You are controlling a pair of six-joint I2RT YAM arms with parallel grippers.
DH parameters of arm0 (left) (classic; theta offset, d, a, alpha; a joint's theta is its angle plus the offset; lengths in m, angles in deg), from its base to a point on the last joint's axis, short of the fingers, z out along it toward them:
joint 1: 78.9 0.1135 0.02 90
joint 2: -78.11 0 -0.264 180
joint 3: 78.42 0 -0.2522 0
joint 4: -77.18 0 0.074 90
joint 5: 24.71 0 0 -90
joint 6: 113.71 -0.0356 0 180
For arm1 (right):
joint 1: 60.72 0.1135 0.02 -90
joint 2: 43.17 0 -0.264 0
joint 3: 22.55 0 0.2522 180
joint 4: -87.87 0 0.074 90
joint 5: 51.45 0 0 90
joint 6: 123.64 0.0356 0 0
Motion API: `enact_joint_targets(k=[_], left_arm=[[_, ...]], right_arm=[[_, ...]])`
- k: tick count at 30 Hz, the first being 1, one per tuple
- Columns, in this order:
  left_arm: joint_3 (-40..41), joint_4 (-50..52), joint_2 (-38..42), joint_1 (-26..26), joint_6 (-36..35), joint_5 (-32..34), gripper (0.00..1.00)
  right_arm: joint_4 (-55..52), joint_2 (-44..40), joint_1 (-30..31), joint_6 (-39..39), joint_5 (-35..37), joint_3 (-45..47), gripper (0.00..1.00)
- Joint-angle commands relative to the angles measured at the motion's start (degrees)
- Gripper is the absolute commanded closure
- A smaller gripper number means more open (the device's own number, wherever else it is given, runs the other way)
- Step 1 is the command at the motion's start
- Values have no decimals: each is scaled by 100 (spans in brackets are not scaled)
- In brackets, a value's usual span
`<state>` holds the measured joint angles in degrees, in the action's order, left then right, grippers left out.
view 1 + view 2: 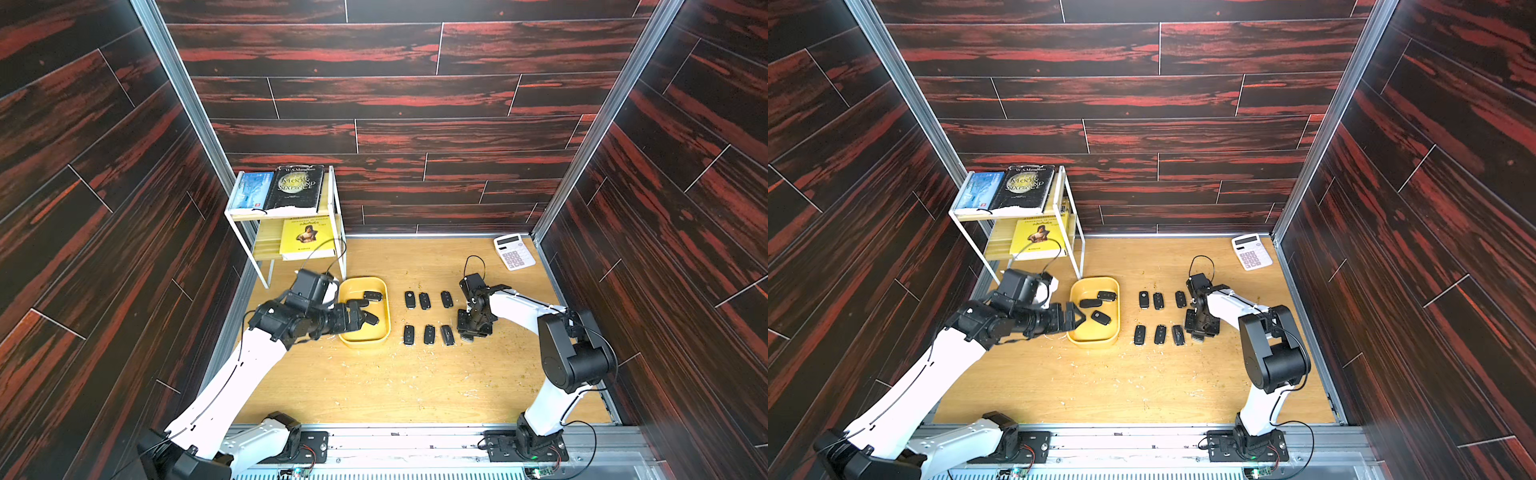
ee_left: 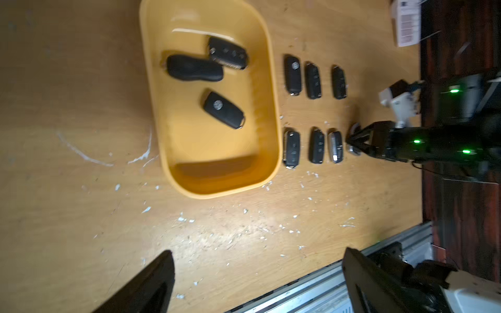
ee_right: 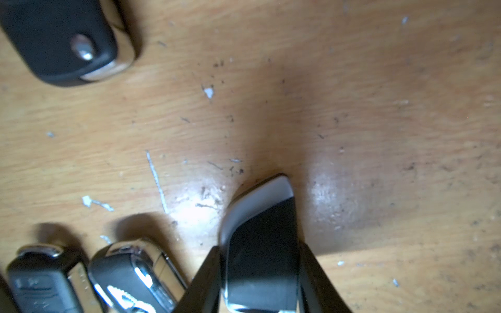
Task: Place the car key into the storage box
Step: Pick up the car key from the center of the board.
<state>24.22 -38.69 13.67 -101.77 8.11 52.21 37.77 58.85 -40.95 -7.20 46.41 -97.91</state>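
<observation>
key (image 3: 257, 230) in right claw (image 3: 259, 252), wrist-view only

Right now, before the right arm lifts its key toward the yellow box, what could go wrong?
1. The right hand pinches the silver-edged key with much of it sticking out past the fingers; it may pivot or slip.
2. The neighbouring key lies close, so it may get nudged.
3. The left hand hangs open over the storage box edge; the arms might collide there.

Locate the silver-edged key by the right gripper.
The silver-edged key lies between the right gripper's fingers in the right wrist view, at the near key row's right end.
</observation>
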Motion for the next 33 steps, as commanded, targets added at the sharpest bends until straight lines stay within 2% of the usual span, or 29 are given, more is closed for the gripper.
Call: enact_joint_targets(k=[1, 5, 9, 13, 15, 16, 17, 18, 25, 29, 32, 33], left_arm=[[177, 16, -57, 289, 385, 335, 0], [462, -268, -245, 723, 518, 189, 0], [610, -557, -622, 1110, 546, -686, 0], [594, -722, -1159, 1365, 494, -1175, 4], [523, -807, -1521, 1527, 395, -1549, 11], [484, -804, -1689, 1584, 327, -1647, 17], [443, -857, -1857, 1633, 301, -1743, 30], [396, -885, -2011, 1707, 267, -1797, 39], [29, -831, -2445, 1848, -34, -1505, 37], [-137, -790, -2728, 1874, -128, -1576, 38], [-203, -827, -2950, 1874, -137, -1628, 44], [-227, -844, -3020, 1874, -149, -1632, 50]], right_arm=[[53, 178, 37, -50, -138, 60, 70], [82, 119, 45, -115, -171, 72, 69], [30, 135, 45, -183, -144, 13, 69], [51, 154, 45, -227, -189, 16, 70], [65, 190, 46, -244, -229, 9, 79], [80, 196, 45, -243, -240, 20, 80], [94, 198, 45, -244, -260, 40, 80], [105, 196, 45, -253, -267, 55, 80], [98, 113, 45, -262, -294, 76, 79], [84, 64, 45, -254, -310, 76, 80], [57, -3, 45, -245, -298, 69, 81], [44, -31, 45, -244, -296, 61, 86]])
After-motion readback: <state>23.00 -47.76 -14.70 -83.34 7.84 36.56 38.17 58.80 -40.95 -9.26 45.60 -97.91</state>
